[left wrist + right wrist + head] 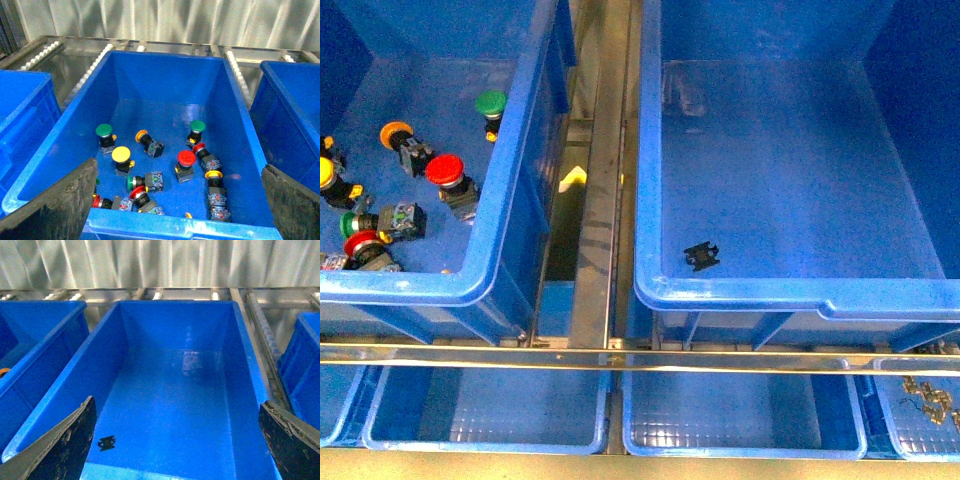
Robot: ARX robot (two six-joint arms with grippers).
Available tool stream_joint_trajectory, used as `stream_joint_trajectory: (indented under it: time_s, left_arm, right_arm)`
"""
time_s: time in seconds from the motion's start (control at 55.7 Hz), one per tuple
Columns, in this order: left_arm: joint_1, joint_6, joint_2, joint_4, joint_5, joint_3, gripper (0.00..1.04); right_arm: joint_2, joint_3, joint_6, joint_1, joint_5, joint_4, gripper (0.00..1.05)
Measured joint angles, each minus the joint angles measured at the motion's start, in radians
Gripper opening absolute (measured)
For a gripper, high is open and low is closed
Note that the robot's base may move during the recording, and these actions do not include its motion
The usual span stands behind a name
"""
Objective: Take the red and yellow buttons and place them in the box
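Buttons: round mushroom caps on blocky black-and-grey switch bodies, some upright, some on their sides. All lay on the floor of the left crate [165, 80].

Count from the left wrist view:
- four red buttons [186, 158]
- two yellow buttons [121, 154]
- one orange button [141, 135]
- four green buttons [104, 131]
- one further orange sliver at the near wall, which I could not identify

The front view caught only six caps; the frame edge and the crate's right wall hid the rest.

Markings on the switch bodies were too small to read.

Box [770, 297]: deep, bright blue, with smooth walls and a thick rounded rim. It stood to the right of the crate, with a metal rail [605, 200] between them. It held one small black part [701, 256] near its front wall.

Four shallow blue trays [480, 445] ran along the near edge. The rightmost held pale metal bits [932, 400].

Left pincer [178, 167]: released, fingers wide apart, at the near end of the crate. Right pincer [176, 402]: released, spread likewise, at the near end of the box.
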Motion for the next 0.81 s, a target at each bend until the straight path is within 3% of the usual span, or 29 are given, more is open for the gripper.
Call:
stream_joint_trajectory:
  time_s: [0.808]
  left_arm:
    - [0.0,0.0,0.0,0.0,0.0,0.0,0.97]
  right_arm:
    - [0.0,0.0,0.0,0.0,0.0,0.0,0.98]
